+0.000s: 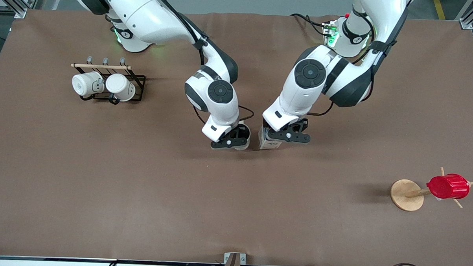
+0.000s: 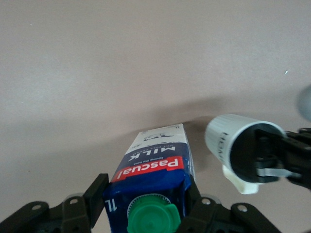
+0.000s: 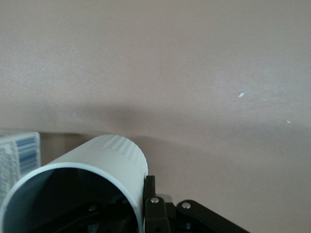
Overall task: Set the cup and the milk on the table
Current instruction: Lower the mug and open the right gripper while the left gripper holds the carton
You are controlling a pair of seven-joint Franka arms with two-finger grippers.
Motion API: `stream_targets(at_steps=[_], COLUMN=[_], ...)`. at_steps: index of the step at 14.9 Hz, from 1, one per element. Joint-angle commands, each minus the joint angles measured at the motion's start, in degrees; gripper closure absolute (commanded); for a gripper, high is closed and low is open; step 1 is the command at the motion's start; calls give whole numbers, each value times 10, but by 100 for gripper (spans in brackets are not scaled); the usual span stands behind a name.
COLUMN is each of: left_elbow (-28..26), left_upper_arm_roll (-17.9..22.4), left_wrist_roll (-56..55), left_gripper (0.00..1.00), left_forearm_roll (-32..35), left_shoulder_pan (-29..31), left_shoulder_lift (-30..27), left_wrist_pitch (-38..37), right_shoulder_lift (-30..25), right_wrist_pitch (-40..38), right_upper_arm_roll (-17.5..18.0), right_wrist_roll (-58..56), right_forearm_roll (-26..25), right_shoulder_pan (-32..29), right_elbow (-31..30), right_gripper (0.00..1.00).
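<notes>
Brown table (image 1: 101,183); left gripper (image 2: 146,206) clamps milk (image 2: 155,170); right gripper (image 1: 230,142) seemingly grips cup (image 2: 228,145)

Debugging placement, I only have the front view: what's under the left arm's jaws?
Observer: The milk, dark blue carton with a green cap, clamped by the left gripper.
Operator: And the right one?
Observer: The right gripper pinches the cup by its rim, one finger inside.
Operator: Are cup and carton touching?
Observer: No. The left wrist view shows a strip of the table between them; they sit side by side.
</notes>
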Motion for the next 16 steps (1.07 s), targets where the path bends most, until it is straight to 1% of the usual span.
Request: stream_targets(at_steps=[1, 2, 3, 5, 6, 8, 10, 11, 12, 14, 16], left_elbow=[28, 31, 34, 36, 38, 43, 44, 44, 45, 46, 65], left_upper_arm_roll=[2, 0, -1, -1, -1, -1, -2, -2, -2, -2, -2], left_wrist_roll=[-9, -8, -7, 5, 11, 14, 15, 15, 16, 17, 19], left_gripper=[33, 33, 33, 33, 33, 33, 32, 32, 32, 32, 32], left_forearm_roll=[21, 41, 55, 60, 60, 60, 58, 58, 58, 58, 58], left_shoulder_pan=[-12, -12, -12, -12, -12, -12, -13, -13, -13, -18, -21], left_shoulder_lift=[22, 28, 33, 36, 40, 44, 53, 56, 57, 62, 72], left_wrist_pitch=[-15, -14, -15, -15, -15, -14, -14, -13, -13, -11, -11], right_shoulder_lift=[16, 16, 17, 19, 18, 15, 0, -12, -22, -60, -106], right_wrist_pitch=[8, 8, 8, 8, 8, 7, 0, -2, -3, -34, -58], right_upper_arm_roll=[-1, -1, -1, -1, -1, -1, 0, -1, 0, -1, -1], right_wrist_roll=[33, 34, 34, 34, 34, 34, 34, 33, 33, 31, 23], right_forearm_roll=[-36, -40, -40, -40, -41, -40, -37, -36, -36, -37, -38], right_shoulder_pan=[6, 6, 7, 7, 7, 6, -1, -5, -18, -42, -79], right_elbow=[11, 10, 10, 10, 10, 12, 13, 10, 6, -5, -21], right_gripper=[95, 91, 81, 57, 39, 25, 4, 0, 0, 0, 0])
